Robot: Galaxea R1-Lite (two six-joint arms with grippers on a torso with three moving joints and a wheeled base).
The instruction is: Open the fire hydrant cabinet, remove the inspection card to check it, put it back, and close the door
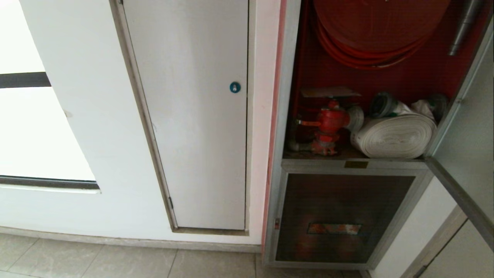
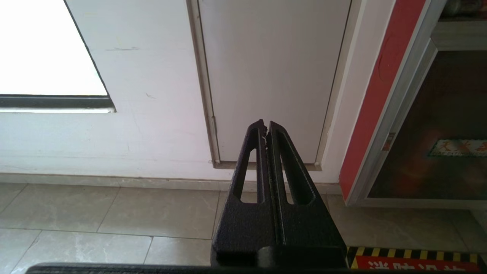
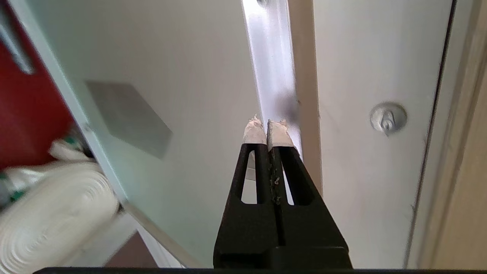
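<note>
One thin, floppy inspection card (image 1: 330, 92) atop valve (image 1: 330, 121), upper centre: pinch free edge; right end effector (image 3: 267, 123) closed, empty.

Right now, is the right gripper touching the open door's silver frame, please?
Cannot tell. In the right wrist view the shut right gripper has its tips lined up over the door frame's silver edge, but no gap or contact shows plainly, and the head view misses the gripper.

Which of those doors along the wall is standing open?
The fire hydrant cabinet's upper door, swung out at the right and exposing the hose reel. The white panel with the blue lock and the lower dark glass panel are shut.
</note>
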